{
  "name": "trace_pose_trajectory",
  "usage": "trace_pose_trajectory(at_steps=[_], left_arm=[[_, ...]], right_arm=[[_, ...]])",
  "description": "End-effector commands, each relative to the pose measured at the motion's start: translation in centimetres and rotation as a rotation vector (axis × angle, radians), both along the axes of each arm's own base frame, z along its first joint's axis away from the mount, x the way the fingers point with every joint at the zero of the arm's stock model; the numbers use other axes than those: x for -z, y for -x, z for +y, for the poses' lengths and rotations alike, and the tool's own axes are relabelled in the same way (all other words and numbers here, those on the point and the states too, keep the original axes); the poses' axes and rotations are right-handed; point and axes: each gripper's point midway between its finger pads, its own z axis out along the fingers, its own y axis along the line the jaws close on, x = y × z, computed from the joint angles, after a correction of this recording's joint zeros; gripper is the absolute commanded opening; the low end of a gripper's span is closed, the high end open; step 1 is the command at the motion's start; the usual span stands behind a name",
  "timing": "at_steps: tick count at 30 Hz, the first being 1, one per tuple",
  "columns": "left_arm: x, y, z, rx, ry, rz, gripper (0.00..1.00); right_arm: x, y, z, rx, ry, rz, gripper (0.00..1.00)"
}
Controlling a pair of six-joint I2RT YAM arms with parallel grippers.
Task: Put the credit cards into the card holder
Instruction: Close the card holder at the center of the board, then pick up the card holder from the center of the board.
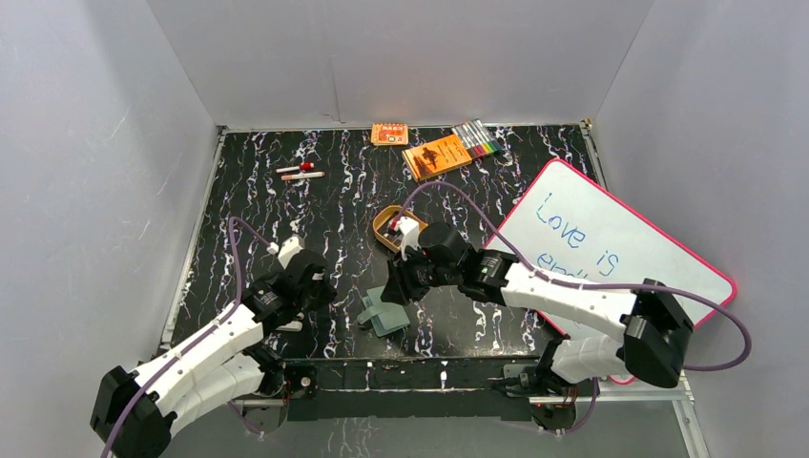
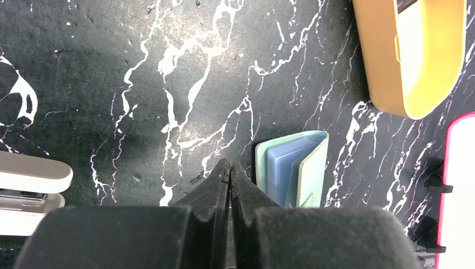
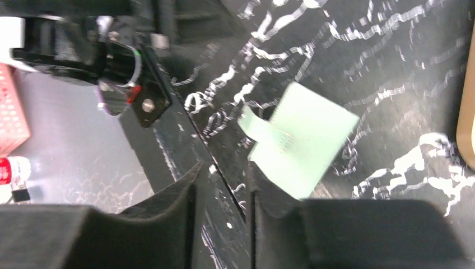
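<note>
The sage-green card holder (image 1: 384,313) lies on the black marbled table near its front edge. In the left wrist view it lies open (image 2: 291,168), showing pale blue pockets. In the right wrist view its green back and snap tab (image 3: 302,140) show, blurred. My left gripper (image 2: 229,168) is shut, its tips just left of the holder; I see nothing between them. My right gripper (image 3: 224,168) has its jaws apart, just above and beside the holder. A thin dark line runs between its fingers; I cannot tell what it is. No credit card shows clearly in any view.
A tan oval tray (image 1: 393,227) holding a small dark item stands behind the holder. A pink-edged whiteboard (image 1: 611,248) lies at the right. An orange booklet (image 1: 437,156), markers (image 1: 477,140), an orange box (image 1: 389,134) and pens (image 1: 300,172) lie at the back. A white object (image 2: 31,185) lies left of my left gripper.
</note>
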Motion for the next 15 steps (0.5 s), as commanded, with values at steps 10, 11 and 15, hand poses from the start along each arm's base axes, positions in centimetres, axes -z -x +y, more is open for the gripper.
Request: trace_pose_trajectory(at_steps=[10, 11, 15], left_arm=[[0.7, 0.1, -0.8, 0.015, 0.035, 0.021, 0.00], [0.9, 0.2, -0.8, 0.016, 0.036, 0.028, 0.00], [1.3, 0.6, -0.8, 0.016, 0.042, 0.036, 0.00]], right_arm=[[9.1, 0.2, 1.0, 0.010, 0.224, 0.091, 0.19], [9.5, 0.1, 1.2, 0.008, 0.233, 0.096, 0.19], [11.1, 0.2, 1.4, 0.003, 0.272, 0.118, 0.18]])
